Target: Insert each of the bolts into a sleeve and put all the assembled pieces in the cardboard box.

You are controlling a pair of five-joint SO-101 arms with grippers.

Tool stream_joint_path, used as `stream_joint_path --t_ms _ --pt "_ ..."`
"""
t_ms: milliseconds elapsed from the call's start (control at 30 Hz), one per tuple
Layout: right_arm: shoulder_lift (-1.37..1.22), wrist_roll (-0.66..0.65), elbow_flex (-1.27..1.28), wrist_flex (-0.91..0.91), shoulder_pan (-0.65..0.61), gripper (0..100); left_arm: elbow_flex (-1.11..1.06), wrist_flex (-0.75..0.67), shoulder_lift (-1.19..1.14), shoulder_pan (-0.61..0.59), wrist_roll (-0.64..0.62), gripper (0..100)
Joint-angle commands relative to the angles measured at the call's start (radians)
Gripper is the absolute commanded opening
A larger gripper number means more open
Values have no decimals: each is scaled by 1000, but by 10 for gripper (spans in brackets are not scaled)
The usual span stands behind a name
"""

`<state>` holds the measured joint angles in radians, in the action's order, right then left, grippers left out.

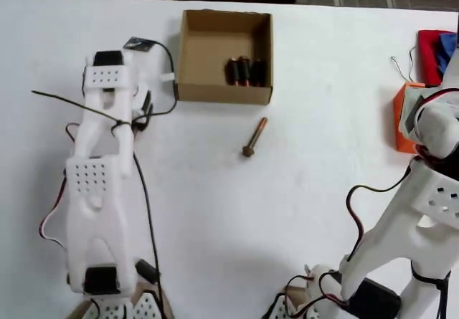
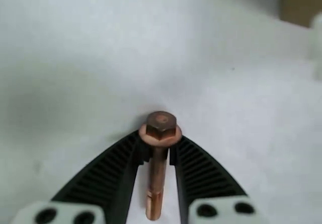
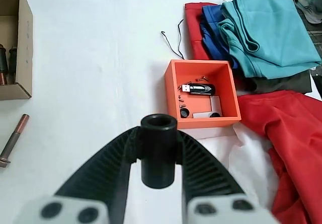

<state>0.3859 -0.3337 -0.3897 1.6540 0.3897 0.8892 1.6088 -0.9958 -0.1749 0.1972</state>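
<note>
At the left of the white bench point(image 1: 301, 211) the left arm point(image 1: 100, 175) stretches away from its base toward the cardboard box point(image 1: 224, 93). In its wrist view the left tool point(image 2: 158, 151) is pinching a copper-coloured gripped bolt point(image 2: 157, 173) by the shank. The hexagonal head sits just past the fingertips, and the threaded end points back between the ribbed black fingers point(image 2: 113, 176). The tool hangs over bare bench, with a corner of the box off to one side. The cardboard box stands open near the far edge of the bench. Three assembled pieces point(image 1: 246, 72), dark sleeves with copper showing at their ends, lie side by side against its right-hand inner wall. Just in front of the box a loose bolt point(image 1: 254, 137) lies flat on the bench, apart from the box, with its head toward the near side and its shank angled up toward the box. Further right, the right arm point(image 1: 423, 211) rises from the near edge. The right tool point(image 3: 158, 148) is pinching a black sleeve point(image 3: 158, 156) between its fingers, held upright with the open bore facing the camera. Beyond it, at the bench's right side, an orange box point(image 3: 173, 93) holds a few small items, and folded red, blue and teal clothes point(image 3: 266, 32) lie beside it.
</note>
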Motion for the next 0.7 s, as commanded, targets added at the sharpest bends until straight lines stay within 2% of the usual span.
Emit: stream_joint_path --t_ms 0,133,267,367,500,667 --pt "36 2 -49 1 -12 21 30 -14 5 -11 2 29" --pt "36 6 -49 1 -13 21 38 35 20 -6 -2 26" --pt "36 11 -48 1 -31 21 163 163 57 -2 -3 26" --pt "61 14 -41 5 -79 21 268 180 135 -9 -5 26" --pt "168 68 -40 22 -151 21 297 181 338 -5 -5 26" --pt "335 83 35 19 -222 21 90 181 717 -3 -5 26"
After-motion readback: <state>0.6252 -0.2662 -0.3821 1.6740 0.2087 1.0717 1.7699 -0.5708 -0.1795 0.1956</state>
